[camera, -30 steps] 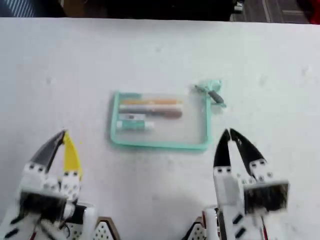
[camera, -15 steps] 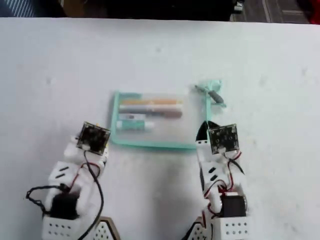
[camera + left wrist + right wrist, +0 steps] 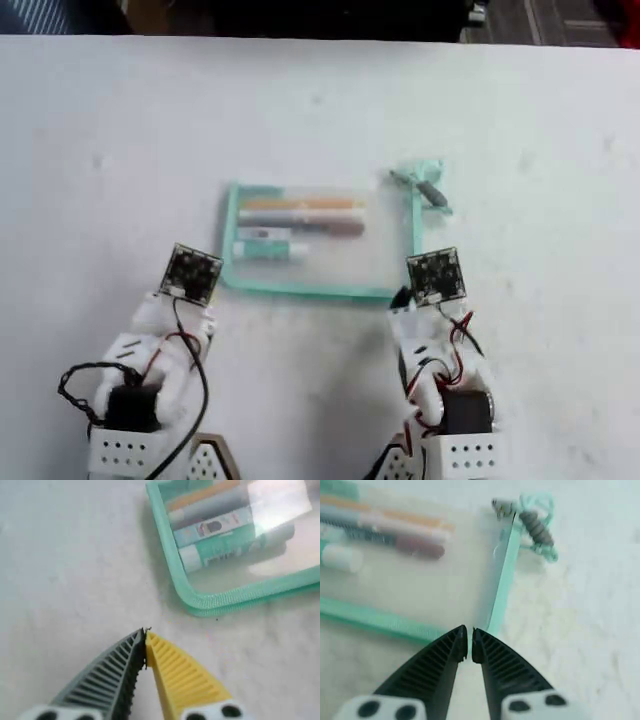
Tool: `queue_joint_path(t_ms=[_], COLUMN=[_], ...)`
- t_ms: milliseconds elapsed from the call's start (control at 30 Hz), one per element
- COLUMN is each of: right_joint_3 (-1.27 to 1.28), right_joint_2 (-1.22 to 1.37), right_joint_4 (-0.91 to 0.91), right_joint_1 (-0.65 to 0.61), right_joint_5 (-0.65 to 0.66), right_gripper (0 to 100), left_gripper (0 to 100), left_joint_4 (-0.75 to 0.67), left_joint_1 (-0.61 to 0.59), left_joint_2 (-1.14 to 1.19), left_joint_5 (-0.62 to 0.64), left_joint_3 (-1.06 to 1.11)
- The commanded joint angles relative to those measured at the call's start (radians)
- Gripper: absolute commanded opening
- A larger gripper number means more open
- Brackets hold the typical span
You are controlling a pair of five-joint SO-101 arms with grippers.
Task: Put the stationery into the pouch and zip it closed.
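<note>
A clear pouch (image 3: pixel 320 240) with a mint-green border lies flat mid-table, with pens and a glue stick (image 3: pixel 268 247) inside. Its zipper pull with a green cord (image 3: pixel 428 186) rests at the far right corner. The left wrist view has the pouch's corner (image 3: pixel 200 600) and the glue stick (image 3: pixel 220 555) just beyond my left gripper (image 3: pixel 146 635), which is shut and empty above bare table. My right gripper (image 3: pixel 468 635) is shut and empty at the pouch's near right corner (image 3: pixel 492 625). The zipper pull (image 3: pixel 532 522) lies farther off.
The white table (image 3: pixel 520 120) stretches wide around the pouch. Both arm bases (image 3: pixel 130 420) sit at the near edge, one on each side of the pouch. A dark room lies beyond the far edge.
Both arms have reached forward and tipped down from raised poses to low ones near the pouch's front corners. The pouch has not moved.
</note>
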Motion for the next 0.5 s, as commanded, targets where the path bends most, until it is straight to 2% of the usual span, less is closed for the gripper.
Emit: queue_joint_path(t_ms=[0, 300, 467], right_joint_3=[0.009, 0.009, 0.009], right_joint_2=[-0.007, -0.008, -0.008], right_joint_4=[0.206, 0.246, 0.246], right_joint_1=[0.002, 0.008, 0.007], right_joint_5=[0.008, 0.008, 0.008], right_gripper=[1.8, 1.8, 1.7], left_gripper=[2, 2, 2], left_joint_4=[0.121, 0.233, 0.239], left_joint_1=[-0.027, -0.025, -0.025], left_joint_2=[-0.012, -0.012, -0.012], left_joint_5=[0.009, 0.009, 0.008], left_joint_3=[0.000, 0.000, 0.000])
